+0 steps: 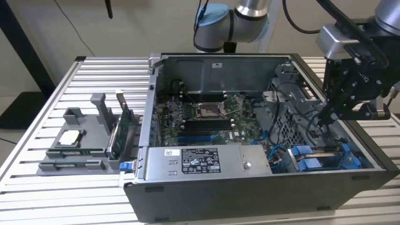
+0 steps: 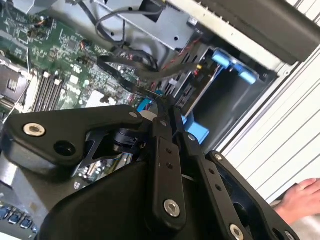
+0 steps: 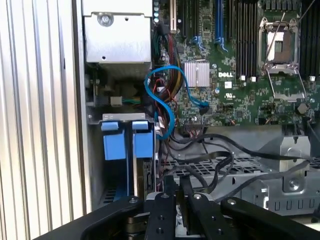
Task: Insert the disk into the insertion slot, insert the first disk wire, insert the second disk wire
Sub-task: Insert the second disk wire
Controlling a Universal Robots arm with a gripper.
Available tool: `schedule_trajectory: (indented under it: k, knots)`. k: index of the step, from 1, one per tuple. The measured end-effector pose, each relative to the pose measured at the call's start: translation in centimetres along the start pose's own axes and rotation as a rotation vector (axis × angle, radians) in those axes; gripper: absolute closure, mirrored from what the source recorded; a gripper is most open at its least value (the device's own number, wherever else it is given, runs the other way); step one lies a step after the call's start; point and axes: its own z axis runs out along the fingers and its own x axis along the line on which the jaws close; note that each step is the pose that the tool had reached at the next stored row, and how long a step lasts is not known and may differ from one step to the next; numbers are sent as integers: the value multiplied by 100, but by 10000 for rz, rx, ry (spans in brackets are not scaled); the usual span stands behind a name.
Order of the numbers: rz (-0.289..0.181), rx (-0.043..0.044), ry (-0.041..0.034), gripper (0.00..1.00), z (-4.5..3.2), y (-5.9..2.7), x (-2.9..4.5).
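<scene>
My gripper hangs over the right side of the open computer case, just above the drive cage. In both wrist views its black fingers stand close together, and a thin black wire seems pinched at their tips. Two blue carrier fronts sit side by side in the grey drive cage, in the insertion slot bays. I cannot tell which one holds the disk. In the exterior view the same blue carriers lie at the case's front right corner.
Black cables and a blue cable loop between the cage and the motherboard. A power supply fills the case's front. A grey fixture with parts stands on the slatted table at the exterior view's left. A person's hand rests beside the case.
</scene>
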Motion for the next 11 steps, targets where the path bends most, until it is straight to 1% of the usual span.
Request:
schedule_trajectory:
  k: [3, 4, 8, 11]
  knots:
    - [-74, -7, -1, 84, 0, 72, 5]
    - [-97, -12, 11, 84, 2, 77, 6]
    - [-164, -73, 104, 84, 6, 82, 16]
    - [-184, -101, 148, 84, 11, 81, 43]
